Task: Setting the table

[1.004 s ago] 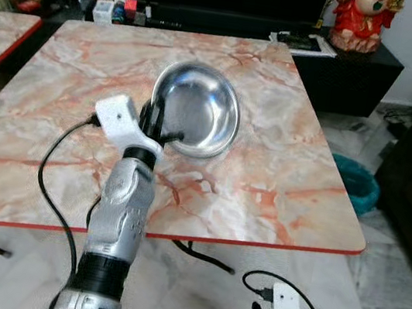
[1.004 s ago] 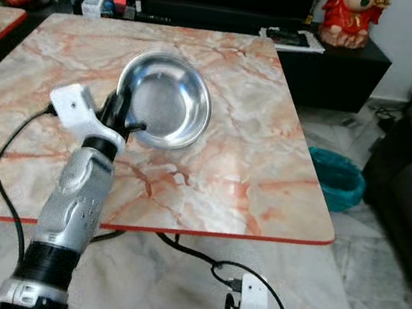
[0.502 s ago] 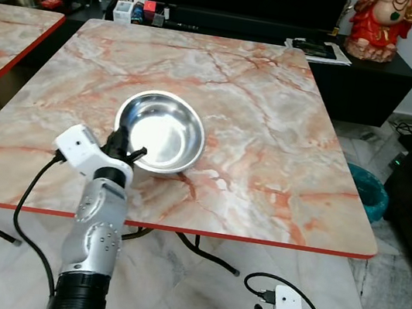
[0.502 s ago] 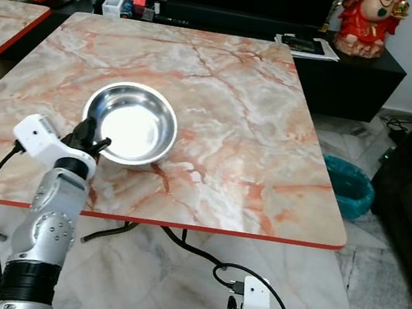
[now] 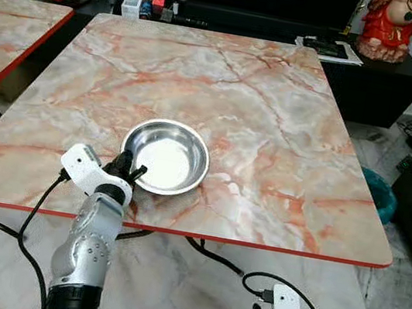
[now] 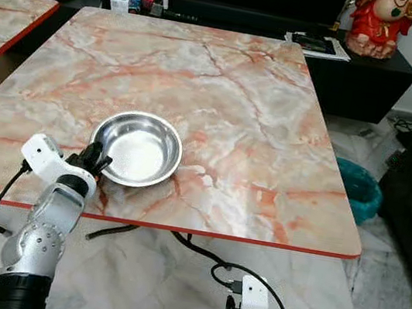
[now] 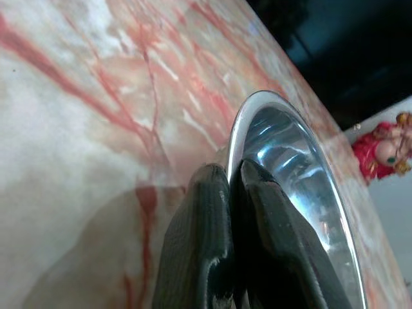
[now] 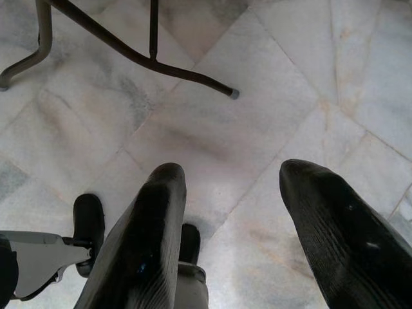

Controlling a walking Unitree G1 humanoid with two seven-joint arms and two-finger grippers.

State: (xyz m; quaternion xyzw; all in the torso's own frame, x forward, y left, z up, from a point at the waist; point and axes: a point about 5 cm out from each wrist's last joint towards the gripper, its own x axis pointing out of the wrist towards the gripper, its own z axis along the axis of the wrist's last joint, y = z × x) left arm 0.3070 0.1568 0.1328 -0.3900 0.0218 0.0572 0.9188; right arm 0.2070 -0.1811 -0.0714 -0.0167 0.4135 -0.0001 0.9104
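While left claw pinches bowl rim, fingers squeezed tight on thin metal edge, bowl sits flat on marble surface, near front edge. Bowl lies at 1 o'clock from claw, just past fingertips. Round bowl, no long side. Left arm is nearer one by far. Bowl holds nothing, only shine inside. Right claw hangs low over floor, fingers spread apart, gripping nothing. Likely next: keep hold of rim, slide bowl a little on table.
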